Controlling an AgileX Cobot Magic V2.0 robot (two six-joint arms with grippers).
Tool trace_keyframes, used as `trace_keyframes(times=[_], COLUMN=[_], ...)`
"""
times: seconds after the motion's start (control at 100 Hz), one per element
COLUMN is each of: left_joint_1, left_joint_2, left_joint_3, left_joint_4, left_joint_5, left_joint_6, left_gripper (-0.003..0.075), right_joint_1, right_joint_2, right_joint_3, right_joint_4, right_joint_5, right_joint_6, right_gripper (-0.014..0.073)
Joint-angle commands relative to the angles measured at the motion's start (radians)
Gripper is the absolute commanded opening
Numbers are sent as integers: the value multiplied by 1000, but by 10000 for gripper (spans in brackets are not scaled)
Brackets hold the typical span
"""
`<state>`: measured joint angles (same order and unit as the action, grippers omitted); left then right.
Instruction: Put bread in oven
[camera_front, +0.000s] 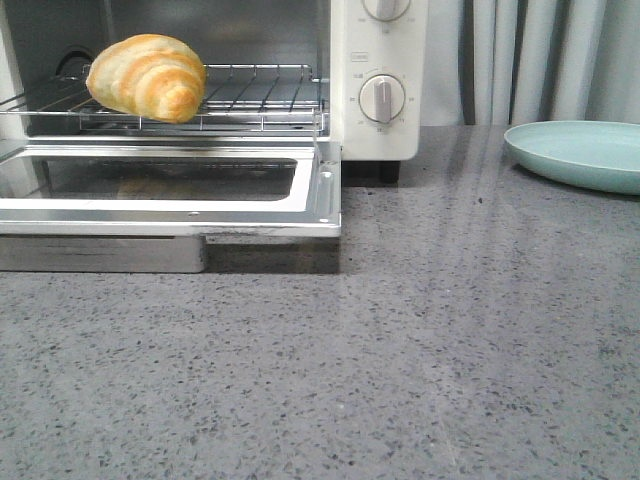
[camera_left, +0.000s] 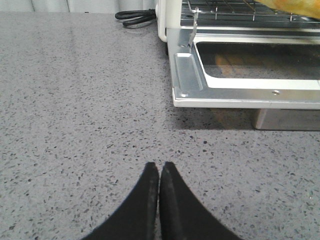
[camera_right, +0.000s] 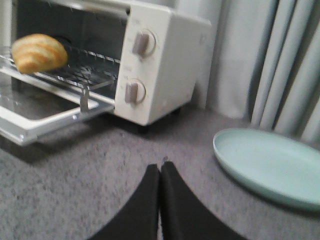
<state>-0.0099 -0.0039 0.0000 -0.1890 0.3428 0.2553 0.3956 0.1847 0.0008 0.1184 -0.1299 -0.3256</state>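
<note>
No brand name I can actually read anywhere on the oven (camera_front: 375, 110). There's tiny print ringed around the dials (camera_front: 381, 98) in the front view, but it's way too small to make out, and the right wrist view is too blurry to help.

The bread (camera_front: 148, 76) is sitting on the wire rack (camera_front: 255, 95) inside the oven, toward the left side of the rack, stripes showing. The glass door (camera_front: 170, 188) is folded all the way down, flat out over the grey speckled counter (camera_front: 400, 360). From the left wrist camera you only catch a sliver of the bread at the frame edge, above the door's metal frame.

Both arms are off the bread. The left gripper (camera_left: 159, 172) has its black fingers pressed together with nothing between them, hanging over bare counter in front of the oven's left corner. The right gripper (camera_right: 159, 175) is the same deal, fingers closed up and empty, over the counter between the oven and a pale teal plate (camera_front: 580, 152) that sits to the oven's right, well apart from it.

There's also a black power cord (camera_left: 134, 16) coiled beside the oven on the left.
</note>
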Motion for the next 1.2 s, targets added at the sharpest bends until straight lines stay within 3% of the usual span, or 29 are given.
trace_keyframes(times=[0.0,0.07,0.32,0.43,0.6,1.19], left_joint_1=[2,2,2,2,2,2], left_joint_2=[-30,-30,-30,-30,-30,-30], left_joint_3=[24,24,24,24,24,24], left_joint_4=[-3,-3,-3,-3,-3,-3], left_joint_5=[-53,-53,-53,-53,-53,-53], left_joint_6=[-11,-11,-11,-11,-11,-11], left_gripper=[-22,-21,-21,-21,-21,-21], right_joint_1=[-61,-119,-268,-273,-273,-273], right_joint_2=[-45,-87,-198,-214,-214,-214], right_joint_3=[25,18,22,22,24,24], right_joint_4=[-46,-102,-236,-285,-311,-311], right_joint_5=[7,138,264,333,422,424], right_joint_6=[104,159,246,326,326,326], right_gripper=[-49,-49,-49,-49,-49,-48])
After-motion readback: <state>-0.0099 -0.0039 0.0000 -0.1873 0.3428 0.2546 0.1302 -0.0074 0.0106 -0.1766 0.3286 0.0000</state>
